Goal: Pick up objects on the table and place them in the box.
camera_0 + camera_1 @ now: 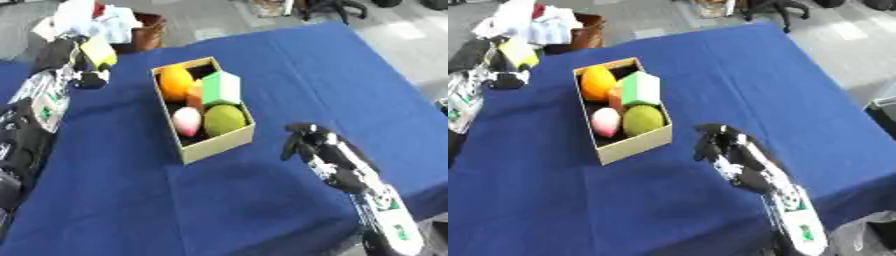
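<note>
An open cardboard box stands on the blue table. Inside it lie an orange ball, a green block, a green round fruit, a pink egg shape and a small orange piece. My left hand is at the table's far left edge, left of the box, with its fingers curled on a yellow object. My right hand hovers low over the cloth, right of the box's near end, fingers drooping and relaxed, holding nothing.
A brown basket heaped with pale cloths stands on the floor beyond the table's far left corner. A chair base is at the top. The table's right edge slants down past my right arm.
</note>
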